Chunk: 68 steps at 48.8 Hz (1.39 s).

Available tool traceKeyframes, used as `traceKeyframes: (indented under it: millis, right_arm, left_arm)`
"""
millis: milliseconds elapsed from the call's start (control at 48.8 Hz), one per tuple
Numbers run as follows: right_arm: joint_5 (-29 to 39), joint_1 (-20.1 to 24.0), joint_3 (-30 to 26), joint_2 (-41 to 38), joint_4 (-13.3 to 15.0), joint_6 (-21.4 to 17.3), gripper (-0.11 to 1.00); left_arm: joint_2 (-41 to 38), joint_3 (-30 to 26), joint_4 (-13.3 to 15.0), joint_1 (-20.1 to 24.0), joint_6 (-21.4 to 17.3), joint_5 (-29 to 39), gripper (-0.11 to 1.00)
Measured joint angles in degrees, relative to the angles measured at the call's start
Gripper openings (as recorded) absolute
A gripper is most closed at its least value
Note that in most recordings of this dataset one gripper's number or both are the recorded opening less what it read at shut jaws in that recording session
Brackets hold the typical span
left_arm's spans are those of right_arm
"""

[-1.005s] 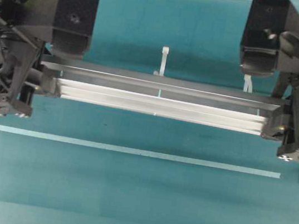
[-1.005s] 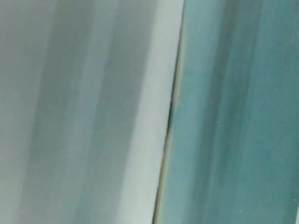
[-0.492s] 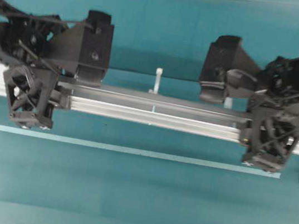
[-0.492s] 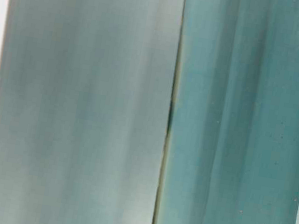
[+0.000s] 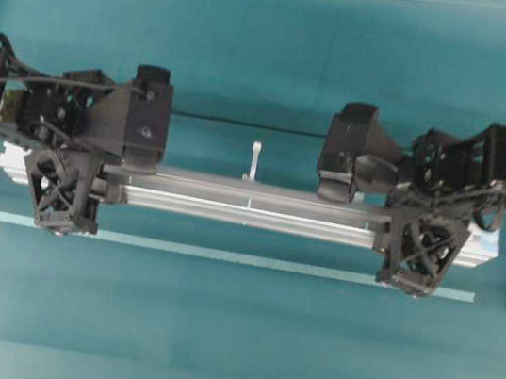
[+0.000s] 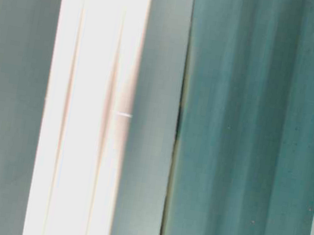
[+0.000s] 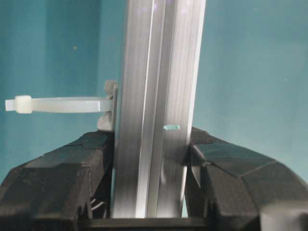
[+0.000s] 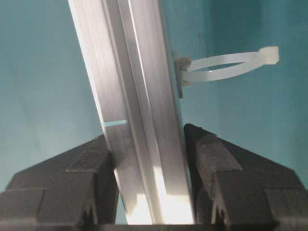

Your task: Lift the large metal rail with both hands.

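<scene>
The large metal rail [image 5: 250,206] is a long grooved silver bar lying left to right across the overhead view. White ties stick out of its far side. My left gripper [image 5: 83,176] is shut on the rail near its left end, and my right gripper [image 5: 409,230] is shut on it near its right end. In the left wrist view the rail [image 7: 156,96] runs between the black fingers [image 7: 72,178] of that gripper [image 7: 151,161]. In the right wrist view the rail [image 8: 130,86] sits between the fingers [image 8: 226,183] of that gripper [image 8: 149,159]. I cannot tell if the rail touches the table.
A thin flat pale-teal strip [image 5: 224,256] lies on the teal table just in front of the rail, parallel to it. White loop ties [image 7: 57,104] [image 8: 226,65] stick out sideways from the rail. The table-level view shows the rail only as a bright blur [image 6: 86,106].
The rail and both grippers look smaller in the overhead view and have drawn in from its edges. The rail has moved down, away from that camera, still held at both ends.
</scene>
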State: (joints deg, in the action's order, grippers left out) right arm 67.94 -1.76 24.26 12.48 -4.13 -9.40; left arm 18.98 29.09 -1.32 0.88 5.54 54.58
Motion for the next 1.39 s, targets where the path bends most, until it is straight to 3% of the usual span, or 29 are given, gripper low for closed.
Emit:
traceKeyframes:
  millis: [451,738,1395]
  right_arm:
    - [-13.54,0.00,6.68,-5.27,3.78,0.88,0.39]
    - [-20.57,0.70,9.67,-8.53,3.87,1.85,0.39]
    - [-27.77,2.11,16.52,-8.61,4.04,1.93,0.39]
  left_arm:
    - [-1.67,13.62,-0.44,0.35,1.93,-17.58,0.36]
    - [-5.89,16.61,-0.35,-0.26,2.37,-22.59,0.36]
    - [-12.13,18.63,-0.44,-1.23,2.99,-30.50,0.36]
